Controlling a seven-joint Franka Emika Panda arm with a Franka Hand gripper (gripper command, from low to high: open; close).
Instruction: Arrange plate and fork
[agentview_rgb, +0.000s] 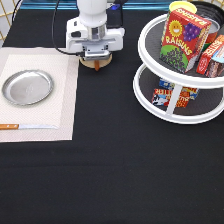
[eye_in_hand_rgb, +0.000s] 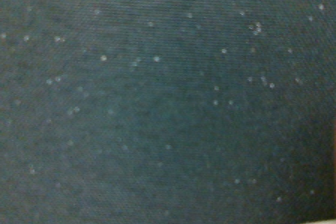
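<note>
The plate (agentview_rgb: 27, 86), round and shiny silver, lies on a pale placemat (agentview_rgb: 60, 107) at the exterior view's left. The fork is out of view. My gripper (agentview_rgb: 96, 57) hangs at the exterior view's top centre, low over a round tan wooden coaster (agentview_rgb: 96, 63) whose edge peeks out beneath the hand. It is well to the right of the plate. The wrist view shows only dark speckled tablecloth (eye_in_hand_rgb: 165, 115).
A wooden-handled knife (agentview_rgb: 25, 126) lies along the placemat's near edge. A white two-tier turntable (agentview_rgb: 175, 107) at the exterior view's right holds a raisins box (agentview_rgb: 180, 40) and other packets. Black cloth covers the table.
</note>
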